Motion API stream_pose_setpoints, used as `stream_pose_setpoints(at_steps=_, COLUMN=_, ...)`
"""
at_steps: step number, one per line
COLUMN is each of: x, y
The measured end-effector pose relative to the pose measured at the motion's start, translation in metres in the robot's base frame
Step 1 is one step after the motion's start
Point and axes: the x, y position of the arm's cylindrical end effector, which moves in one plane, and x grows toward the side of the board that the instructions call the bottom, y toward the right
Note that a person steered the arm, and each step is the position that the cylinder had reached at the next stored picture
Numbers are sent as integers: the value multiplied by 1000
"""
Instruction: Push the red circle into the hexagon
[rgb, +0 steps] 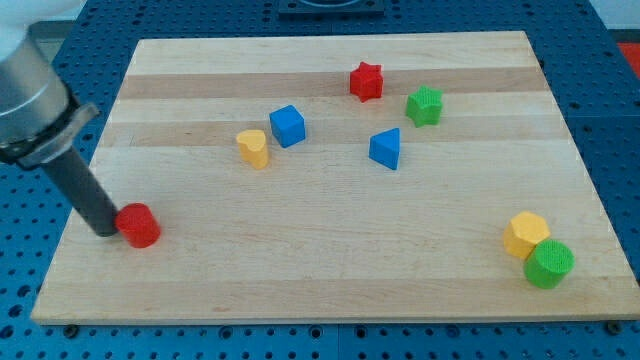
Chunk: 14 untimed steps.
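Note:
The red circle (139, 225) lies near the board's left edge, low in the view. My tip (105, 229) rests on the board right against the circle's left side. The yellow hexagon (525, 234) lies far off at the view's lower right, touching a green circle (549, 264) just below and right of it. The rod rises from the tip up and left to the arm's grey body.
A yellow block (253, 147), blue cube (287, 126) and blue triangle (385, 149) sit mid-board. A red star (367, 81) and green star (424, 105) lie toward the top right. The wooden board (330, 280) sits on a blue perforated table.

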Motion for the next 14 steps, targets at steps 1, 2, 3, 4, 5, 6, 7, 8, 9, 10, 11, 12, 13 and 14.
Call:
stream_pose_setpoints(at_steps=1, x=0, y=28)
stream_pose_setpoints(at_steps=2, x=0, y=46)
stream_pose_setpoints(at_steps=3, x=0, y=69)
stream_pose_setpoints(at_steps=4, x=11, y=75)
stream_pose_setpoints(at_steps=5, x=18, y=87)
stream_pose_setpoints(at_steps=6, x=18, y=115)
stream_pose_setpoints(at_steps=7, x=18, y=150)
stream_pose_setpoints(at_steps=8, x=21, y=184)
stream_pose_setpoints(at_steps=9, x=33, y=209)
stream_pose_setpoints(at_steps=10, x=51, y=227)
stream_pose_setpoints(at_steps=11, x=51, y=256)
stream_pose_setpoints(at_steps=12, x=48, y=287)
stream_pose_setpoints(at_steps=13, x=44, y=303)
stream_pose_setpoints(at_steps=14, x=34, y=306)
